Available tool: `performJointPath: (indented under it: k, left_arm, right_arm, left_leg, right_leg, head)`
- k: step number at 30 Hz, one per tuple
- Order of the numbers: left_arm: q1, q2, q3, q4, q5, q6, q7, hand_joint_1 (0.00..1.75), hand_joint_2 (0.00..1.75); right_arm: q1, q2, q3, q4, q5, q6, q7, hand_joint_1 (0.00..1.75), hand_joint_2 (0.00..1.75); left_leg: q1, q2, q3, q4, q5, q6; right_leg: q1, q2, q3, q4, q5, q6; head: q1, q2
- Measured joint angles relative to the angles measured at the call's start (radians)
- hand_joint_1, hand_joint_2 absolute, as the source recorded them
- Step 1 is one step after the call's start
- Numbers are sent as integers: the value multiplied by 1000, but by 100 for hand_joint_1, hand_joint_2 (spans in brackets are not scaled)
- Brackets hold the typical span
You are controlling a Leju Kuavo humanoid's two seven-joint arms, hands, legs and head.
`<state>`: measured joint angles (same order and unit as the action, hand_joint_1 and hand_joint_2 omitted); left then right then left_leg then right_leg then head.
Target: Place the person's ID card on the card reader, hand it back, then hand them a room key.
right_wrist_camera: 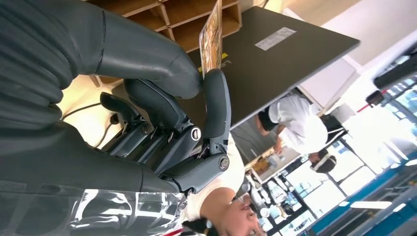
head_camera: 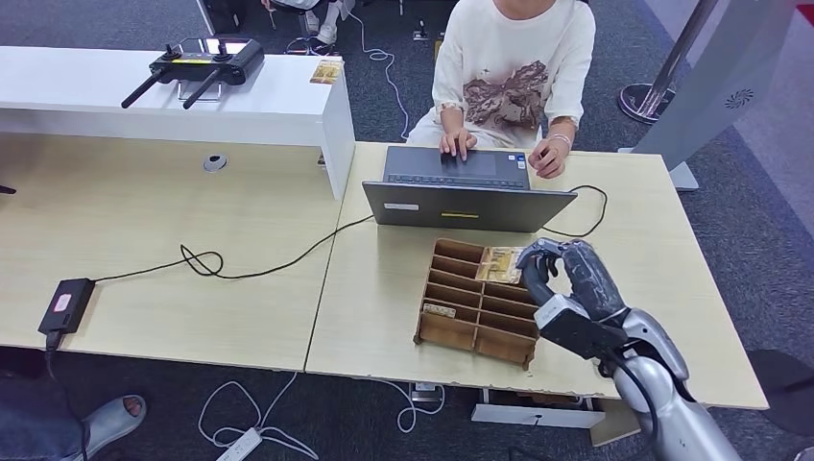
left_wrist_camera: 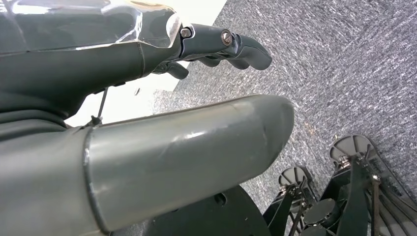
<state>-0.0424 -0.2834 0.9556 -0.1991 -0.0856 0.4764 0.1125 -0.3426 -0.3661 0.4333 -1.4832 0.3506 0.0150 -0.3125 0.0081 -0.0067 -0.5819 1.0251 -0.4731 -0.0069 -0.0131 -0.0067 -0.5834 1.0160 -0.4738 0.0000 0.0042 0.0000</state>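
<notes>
You are looking down on a pale wooden desk (head_camera: 240,317) with grey carpet around it, and a white counter (head_camera: 144,91) at the back left carrying a black controller (head_camera: 197,62). A person (head_camera: 514,67) in a cream printed top sits across the desk with both hands at a grey laptop (head_camera: 461,187), whose lid faces you. A black cable (head_camera: 206,261) loops over the desk to a black device (head_camera: 65,305) at the left edge.

Just in front of the laptop sits a wooden rack (head_camera: 470,312) of open slots. Your right hand (head_camera: 562,279) is at the rack's far right corner, and a patterned card (head_camera: 499,264) is pinched there in its fingers. In the right wrist view you see the card (right_wrist_camera: 212,34) edge-on, its lower edge pinched between the thumb (right_wrist_camera: 147,54) and a dark finger (right_wrist_camera: 216,103), the other fingers curled in below.

Your left hand (left_wrist_camera: 147,98) hangs over the carpet, fingers loosely curled, nothing in it.
</notes>
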Motion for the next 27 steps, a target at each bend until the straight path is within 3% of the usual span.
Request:
performJointPath:
  k: [17, 27]
  left_arm:
    - [-2, -4, 0, 0, -13, 11, 3, 0, 0]
    - [-2, -3, 0, 0, -28, 9, 8, 0, 0]
  right_arm:
    - [-123, 7, -18, -3, -153, 43, -39, 175, 175]
    - [-255, 63, -18, 77, -213, 19, -28, 175, 175]
  left_leg:
    - [0, 0, 0, 0, 0, 0]
    - [0, 0, -1, 0, 0, 0]
  right_leg:
    - [0, 0, 0, 0, 0, 0]
    - [0, 0, 0, 1, 0, 0]
  head:
    - [0, 0]
    - [0, 0]
